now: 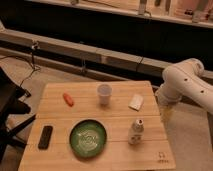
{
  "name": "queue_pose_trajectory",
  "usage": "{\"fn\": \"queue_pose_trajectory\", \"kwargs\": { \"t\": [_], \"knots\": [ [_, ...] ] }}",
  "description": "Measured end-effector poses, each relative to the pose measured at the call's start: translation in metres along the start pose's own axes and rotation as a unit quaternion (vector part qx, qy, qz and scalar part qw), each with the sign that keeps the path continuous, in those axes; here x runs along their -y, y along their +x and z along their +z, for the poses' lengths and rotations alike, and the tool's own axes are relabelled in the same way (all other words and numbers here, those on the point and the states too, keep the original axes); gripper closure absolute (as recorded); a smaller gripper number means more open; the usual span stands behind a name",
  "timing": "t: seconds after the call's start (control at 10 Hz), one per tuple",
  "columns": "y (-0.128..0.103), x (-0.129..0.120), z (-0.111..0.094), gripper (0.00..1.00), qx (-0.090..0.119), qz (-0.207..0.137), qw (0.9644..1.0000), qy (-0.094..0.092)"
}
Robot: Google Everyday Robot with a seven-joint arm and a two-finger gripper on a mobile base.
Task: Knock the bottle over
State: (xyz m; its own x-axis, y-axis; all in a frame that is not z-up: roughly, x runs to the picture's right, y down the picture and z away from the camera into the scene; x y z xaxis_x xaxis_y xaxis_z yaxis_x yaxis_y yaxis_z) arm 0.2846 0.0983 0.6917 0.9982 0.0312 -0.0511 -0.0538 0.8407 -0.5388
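The bottle (135, 131) is small and cream-white with a narrow neck. It stands upright on the wooden table (60, 117), near the front right, just right of a green plate. My gripper (167, 112) hangs from the white arm (186, 85) just off the table's right edge, a short way right of the bottle and further back. It is open, holds nothing and is clear of the bottle.
A translucent white cup (104, 93) stands at the table's back middle. A white packet (136, 101) lies behind the bottle. A green plate (88, 137), an orange carrot-like item (68, 99) and a black flat device (45, 136) lie to the left. A dark chair (10, 107) stands at far left.
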Motion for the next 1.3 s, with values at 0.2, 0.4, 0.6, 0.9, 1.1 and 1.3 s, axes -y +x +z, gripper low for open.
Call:
{"fn": "queue_pose_trajectory", "kwargs": {
  "t": [0.2,0.4,0.6,0.9,1.1,1.3],
  "knots": [
    [0.0000,0.0000,0.0000,0.20,0.000,0.000,1.0000,0.000],
    [0.0000,0.0000,0.0000,0.20,0.000,0.000,1.0000,0.000],
    [-0.0004,-0.0004,0.0005,0.20,0.000,-0.001,1.0000,0.000],
    [-0.0021,-0.0038,0.0049,0.20,0.002,-0.007,1.0000,-0.003],
    [-0.0026,-0.0044,0.0054,0.20,0.003,-0.008,1.0000,-0.004],
    [-0.0037,-0.0058,0.0065,0.20,0.005,-0.011,0.9999,-0.005]
  ]
}}
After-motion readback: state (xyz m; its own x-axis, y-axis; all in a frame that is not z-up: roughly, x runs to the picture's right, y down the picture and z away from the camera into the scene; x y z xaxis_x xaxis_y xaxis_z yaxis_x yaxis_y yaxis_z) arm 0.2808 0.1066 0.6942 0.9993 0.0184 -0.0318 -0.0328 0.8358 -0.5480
